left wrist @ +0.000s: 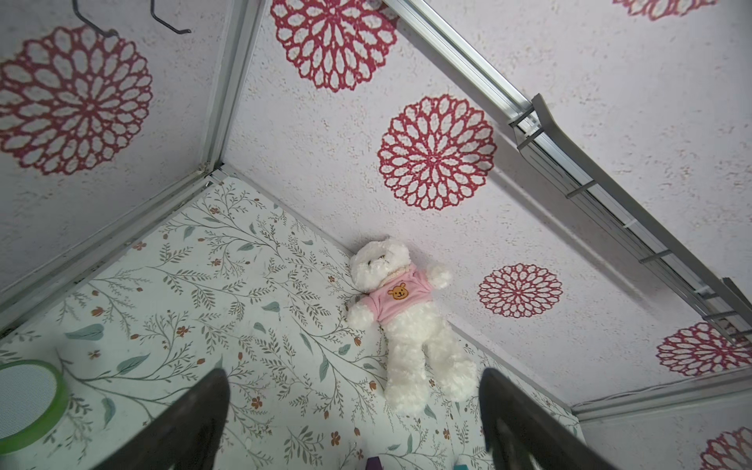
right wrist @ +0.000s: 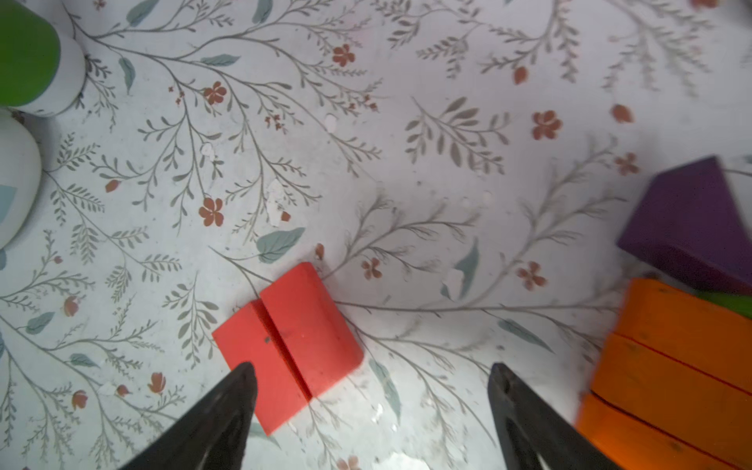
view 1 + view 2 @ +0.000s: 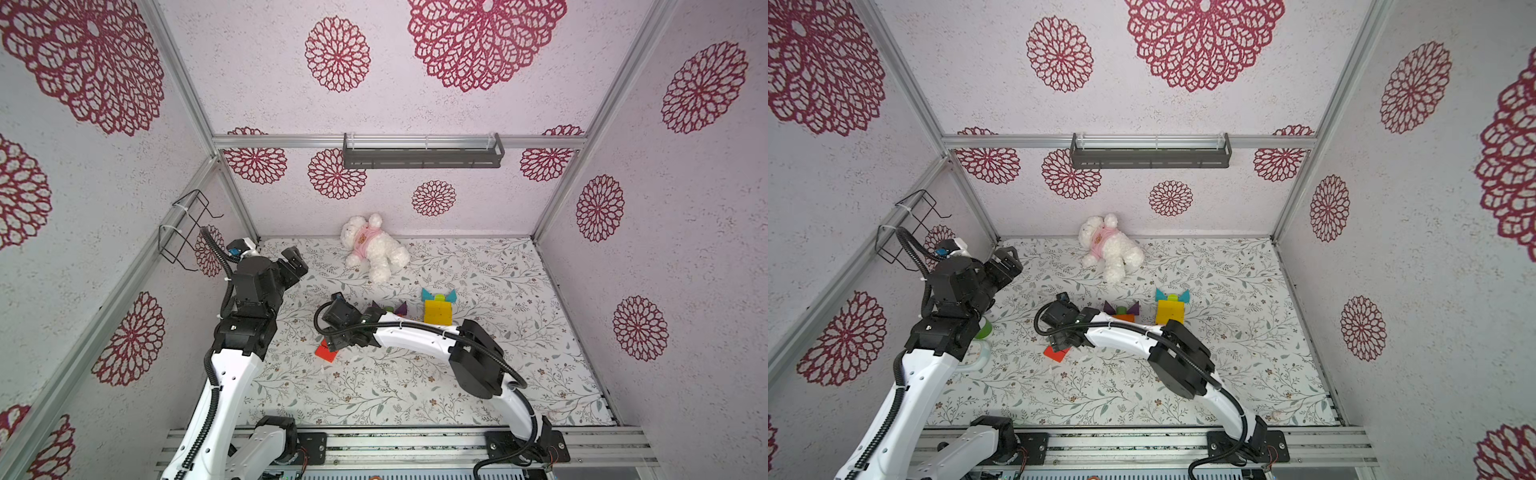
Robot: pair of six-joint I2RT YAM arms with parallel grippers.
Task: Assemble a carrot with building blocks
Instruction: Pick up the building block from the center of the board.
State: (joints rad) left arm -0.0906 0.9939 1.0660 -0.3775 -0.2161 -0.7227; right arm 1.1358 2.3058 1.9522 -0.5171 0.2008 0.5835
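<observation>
Right tool (image 2: pixel 371 368) hangs low over the tabletop (image 2: pixel 407 183) with its jaws spread wide and nothing pinched. One finger (image 2: pixel 228 407) overlaps the near corner of the pair of red bars (image 2: pixel 289 342). These lie flat, side by side and touching, left of the tabletop's middle and about midway between its far and near edges. The step in hand looks like picking up red to add to the carrot, and the pair sits off-centre, closer to that one finger than to the other. A good grasp would first shift the tool sideways until the red lies squarely between the fingers, then turn the wrist so the pads meet flat faces rather than a corner. Since the two bars touch, no finger can slip into the seam; the tool would do better to grip one bar by its ends or take both across their joint width. Close on the other side lie the orange bars (image 2: pixel 671 366), with a purple triangle (image 2: pixel 691 219) and a lime-green cylinder (image 2: pixel 728 303) against them, so the move should avoid nudging these. Left tool (image 3: pixel 296 258) is raised near the far left corner, jaws spread and empty.
</observation>
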